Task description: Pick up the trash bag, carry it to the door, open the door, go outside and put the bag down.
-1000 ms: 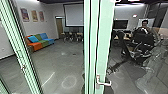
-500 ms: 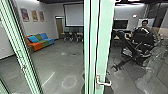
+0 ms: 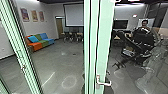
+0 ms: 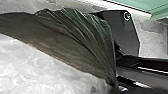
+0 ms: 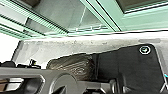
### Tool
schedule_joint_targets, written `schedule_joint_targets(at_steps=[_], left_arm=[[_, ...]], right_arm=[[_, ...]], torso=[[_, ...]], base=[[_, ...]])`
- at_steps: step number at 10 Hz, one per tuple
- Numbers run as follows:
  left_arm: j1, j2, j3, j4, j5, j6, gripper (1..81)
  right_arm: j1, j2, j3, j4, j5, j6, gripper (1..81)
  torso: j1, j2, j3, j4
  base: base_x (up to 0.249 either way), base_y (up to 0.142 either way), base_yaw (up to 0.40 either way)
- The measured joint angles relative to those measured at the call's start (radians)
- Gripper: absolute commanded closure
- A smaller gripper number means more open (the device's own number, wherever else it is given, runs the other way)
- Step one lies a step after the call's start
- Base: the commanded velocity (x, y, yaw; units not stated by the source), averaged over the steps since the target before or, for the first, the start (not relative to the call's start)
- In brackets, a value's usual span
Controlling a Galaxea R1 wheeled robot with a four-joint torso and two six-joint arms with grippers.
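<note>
well, left tool [image 4: 114, 85] holding a gathered dark trash bag [image 4: 72, 42], green-framed door [image 3: 105, 45] ahead, right tool's state i can't tell

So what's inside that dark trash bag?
What can be seen of the trash bag is its outside, creased into long folds that draw together. The dark plastic covers whatever is in it, so I can't tell its contents.

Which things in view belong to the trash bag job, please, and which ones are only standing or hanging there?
For the job:
dark trash bag
green-framed door
door handle

Only there:
orange, green and blue sofa
three wall pictures
pale screen
dark wall display
</note>
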Motion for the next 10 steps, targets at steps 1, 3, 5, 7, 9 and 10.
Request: schedule_joint_targets(at_steps=[1, 3, 5, 7, 9, 10], left_arm=[[0.000, 0.000, 0.000, 0.000, 0.000, 0.000, 81.1], [0.000, 0.001, 0.000, 0.000, 0.000, 0.000, 81.1], [0.000, 0.006, 0.000, 0.000, -0.001, 0.000, 81.1], [0.000, 0.008, 0.000, 0.000, -0.001, 0.000, 81.1], [0.000, 0.008, 0.000, 0.000, -0.001, 0.000, 81.1], [0.000, 0.008, 0.000, 0.000, -0.001, 0.000, 81.1]], right_arm=[[0.011, -0.032, 0.045, 0.000, 0.005, 0.000, 1.0], [0.047, -0.105, 0.140, 0.001, 0.016, 0.000, 1.0], [0.078, -0.181, 0.239, 0.005, 0.024, 0.000, 1.0], [0.133, -0.249, 0.335, 0.027, 0.024, 0.000, 1.0], [0.221, -0.291, 0.396, 0.086, 0.024, 0.001, 1.0], [0.263, -0.309, 0.417, 0.124, 0.021, 0.001, 1.0]], torso=[[0.000, 0.000, 0.000, 0.000], [0.000, 0.000, 0.000, 0.000], [0.000, 0.000, 0.000, 0.000], [0.000, 0.000, 0.000, 0.000], [0.000, 0.000, 0.000, 0.000], [0.000, 0.000, 0.000, 0.000]], base=[[0.000, 0.000, 0.000], [0.000, 0.000, 0.000], [0.000, 0.000, 0.000], [0.000, 0.000, 0.000], [0.000, 0.000, 0.000], [0.000, 0.000, 0.000]])
